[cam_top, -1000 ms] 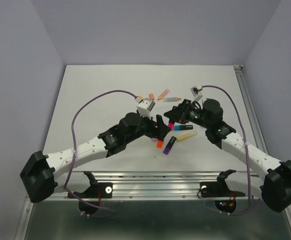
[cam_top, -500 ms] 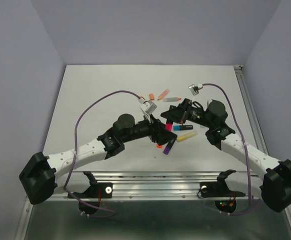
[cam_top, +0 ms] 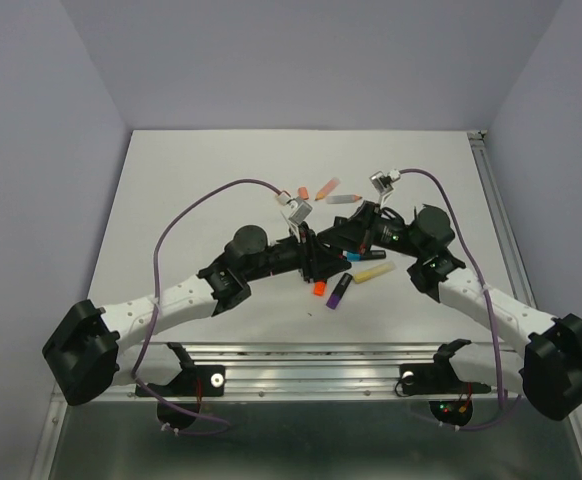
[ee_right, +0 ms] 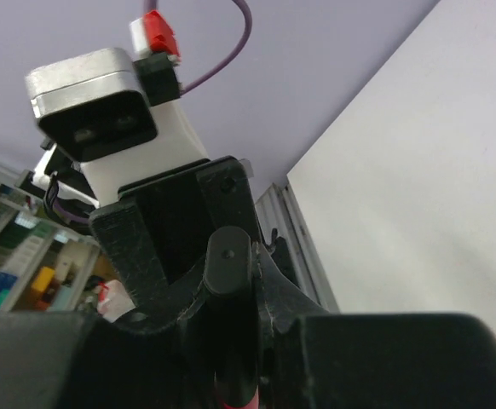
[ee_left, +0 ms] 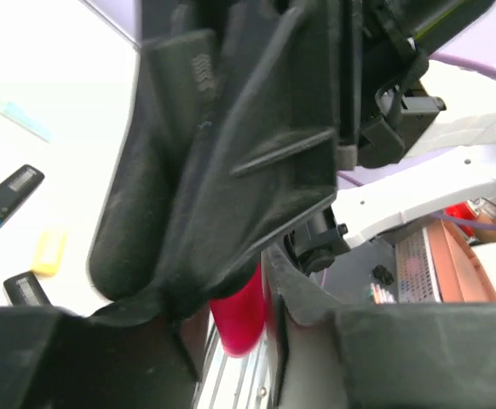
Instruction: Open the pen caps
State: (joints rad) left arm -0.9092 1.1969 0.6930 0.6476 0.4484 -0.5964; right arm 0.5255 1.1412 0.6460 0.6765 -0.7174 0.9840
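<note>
Pen cap (ee_left: 239,322): pink glossy plastic cylinder; pen (ee_right: 235,358) barrel black.

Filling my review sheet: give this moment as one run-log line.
phase: uncapping above table | right gripper: shut on pen | left gripper: shut on pink cap

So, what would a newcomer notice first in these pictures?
Two black hands nose to nose at the middle of the table: the left hand and the right hand both grip one pink-capped pen. Loose pens lie around them, such as a purple-ended pen nearer the arm bases and a yellow pen just right of it.
</note>
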